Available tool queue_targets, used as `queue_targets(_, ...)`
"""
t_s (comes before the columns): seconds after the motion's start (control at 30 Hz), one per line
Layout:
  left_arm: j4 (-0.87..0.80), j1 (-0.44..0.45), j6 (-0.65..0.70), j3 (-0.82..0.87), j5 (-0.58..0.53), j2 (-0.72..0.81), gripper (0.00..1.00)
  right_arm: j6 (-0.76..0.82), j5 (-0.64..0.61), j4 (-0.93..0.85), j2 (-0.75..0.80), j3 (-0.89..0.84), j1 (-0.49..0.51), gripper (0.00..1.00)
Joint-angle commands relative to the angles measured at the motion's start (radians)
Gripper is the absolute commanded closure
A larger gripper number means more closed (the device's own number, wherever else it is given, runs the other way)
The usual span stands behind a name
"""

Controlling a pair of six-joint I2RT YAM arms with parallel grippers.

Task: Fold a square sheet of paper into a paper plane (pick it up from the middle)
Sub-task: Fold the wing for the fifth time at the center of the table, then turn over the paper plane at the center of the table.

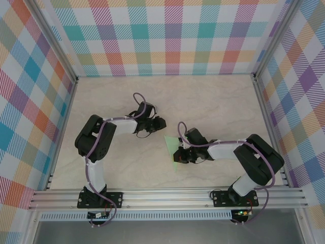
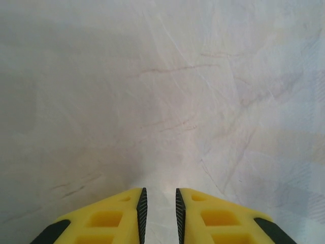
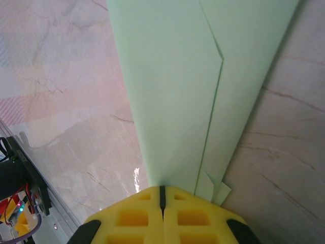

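Plaid walls [image 1: 172, 35] enclosed a marble table [image 1: 213, 101]; right gripper [image 3: 162, 197] sat closed over paper [image 3: 167, 91] lying on it; left gripper [image 2: 159, 208] stood slightly ajar, empty.

The right gripper [image 1: 180, 152] sat over the pale green paper plane [image 1: 170, 144] on the table [image 1: 218, 101], the left gripper [image 1: 160, 123] nearby.

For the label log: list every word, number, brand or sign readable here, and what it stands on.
None can be read.
The folded pale mint-green paper sheet is plain; the right arm's yellow plastic fingers, the marbled beige table and the plaid walls bear no print.
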State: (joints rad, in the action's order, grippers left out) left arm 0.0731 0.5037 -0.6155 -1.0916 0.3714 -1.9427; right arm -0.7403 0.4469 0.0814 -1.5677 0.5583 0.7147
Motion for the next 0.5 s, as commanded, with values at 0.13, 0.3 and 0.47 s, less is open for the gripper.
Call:
queue_targets(0.13, -0.337, 0.066, 0.027, -0.030, -0.218, 0.220, 0.62, 0.041, -0.114, -0.254, 0.289, 0.044, -0.035, 0.70)
queue_targets(0.3, -0.508, 0.183, -0.071, -0.007, -0.386, 0.320, 0.44, 0.093, -0.080, -0.313, 0.302, 0.029, -0.171, 0.60)
queue_targets(0.47, -0.563, 0.278, -0.146, -0.004, -0.445, 0.320, 0.40, 0.076, 0.026, -0.209, 0.193, 0.052, -0.176, 0.58)
